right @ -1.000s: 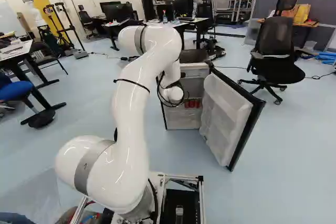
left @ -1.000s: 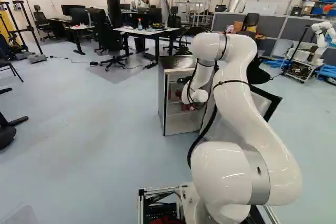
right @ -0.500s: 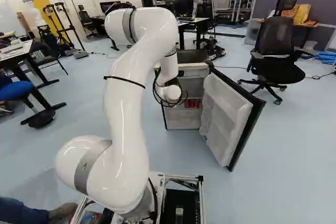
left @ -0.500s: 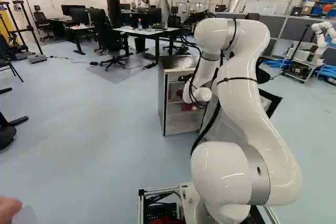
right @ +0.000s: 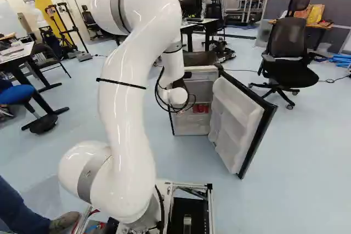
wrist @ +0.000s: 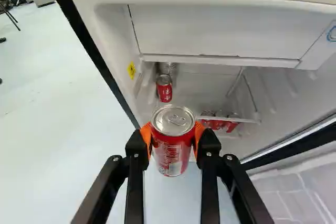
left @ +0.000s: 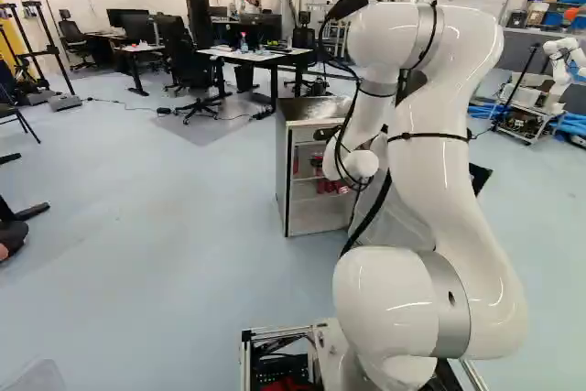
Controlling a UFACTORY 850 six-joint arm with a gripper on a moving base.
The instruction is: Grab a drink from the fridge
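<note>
Gripper (wrist: 174,136) clamped on red soda can (wrist: 173,148); swing too early, you could clip the open fridge door (right: 238,121).

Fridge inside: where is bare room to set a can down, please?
In the wrist view, bare shelf shows between the standing red can and the far side wall. It is crowded just behind that can, where another can stands, and below the shelf, where red cans cluster. The held can hides part.
</note>
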